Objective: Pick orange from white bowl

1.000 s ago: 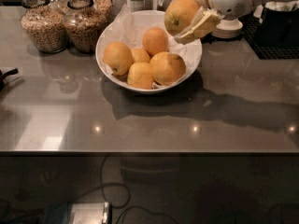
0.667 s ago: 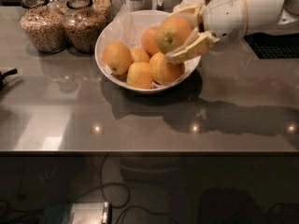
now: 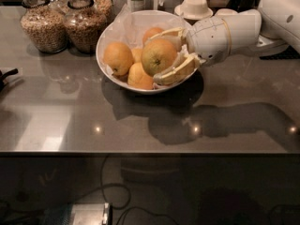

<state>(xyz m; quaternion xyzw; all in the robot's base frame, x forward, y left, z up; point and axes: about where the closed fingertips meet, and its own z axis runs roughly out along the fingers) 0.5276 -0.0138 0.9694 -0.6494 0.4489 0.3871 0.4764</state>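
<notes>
Held in the air above the pile in the white bowl (image 3: 104,45), the orange (image 3: 158,56) you're after is caught between the fingers (image 3: 177,71) of the claw (image 3: 157,59), which reaches in from the right. One finger curls over its far side and the other hugs its near side, over the bowl. Both look pressed to the peel, so the claw is clamped on that orange, spread about as wide as the fruit. Carry it on to the left and front, over the bowl, slowly, with a firm squeeze, because round fruit can roll out. Mind the other oranges (image 3: 117,58) below it, and the crinkled paper (image 3: 129,26) lining the bowl. Don't drag either along across the worktop (image 3: 70,111).
</notes>
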